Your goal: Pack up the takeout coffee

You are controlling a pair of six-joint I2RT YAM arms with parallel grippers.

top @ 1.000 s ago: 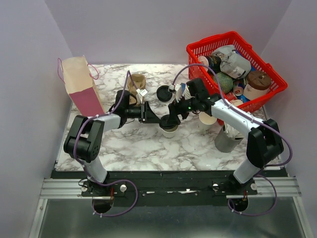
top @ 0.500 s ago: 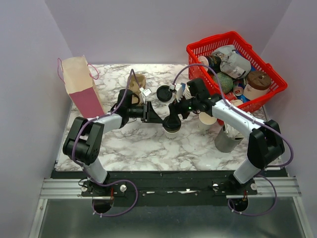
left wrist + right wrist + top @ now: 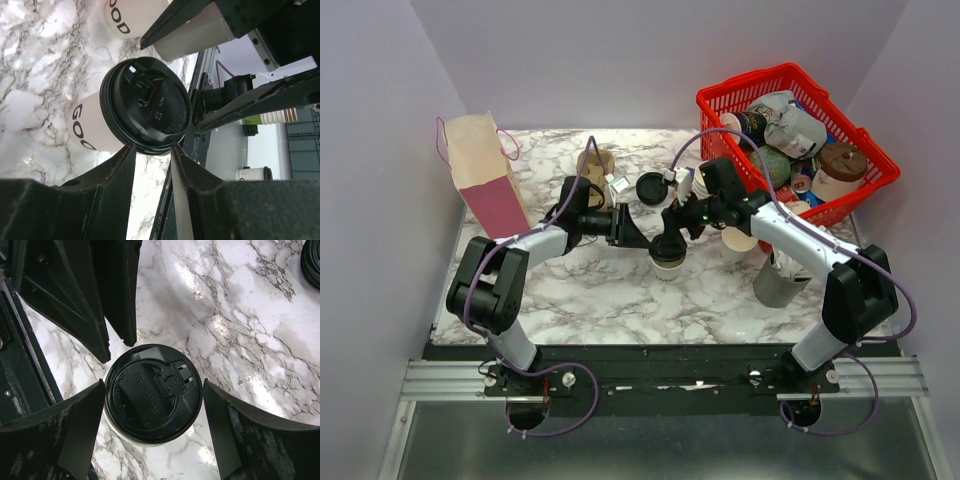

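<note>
The takeout coffee (image 3: 667,252) is seen upright near the middle of the marble table (image 3: 620,300), its black lid seated on the white cup, on whose side black lettering is printed. The lid is clasped by the right gripper (image 3: 153,402), which is positioned over it from above: its jaws are spread wide and one of its fingers (image 3: 70,435) is set against each opposite side of the rim, so the cup is held by its lid. The left gripper (image 3: 152,147) is positioned at the cup's left, at the lid's height; its jaws are parted a little, nothing is held between them, and its fingertips (image 3: 117,160) are placed just beside the lid's edge, though whether they touch it cannot be told. A loose black lid (image 3: 651,188) is laid on the table just beyond the cup, and a lidless white cup (image 3: 738,238) is found to the right, under the right arm. A paper bag (image 3: 480,170) is stood at the far left, and a red basket (image 3: 745,82) filled with cups and containers is placed at the far right
</note>
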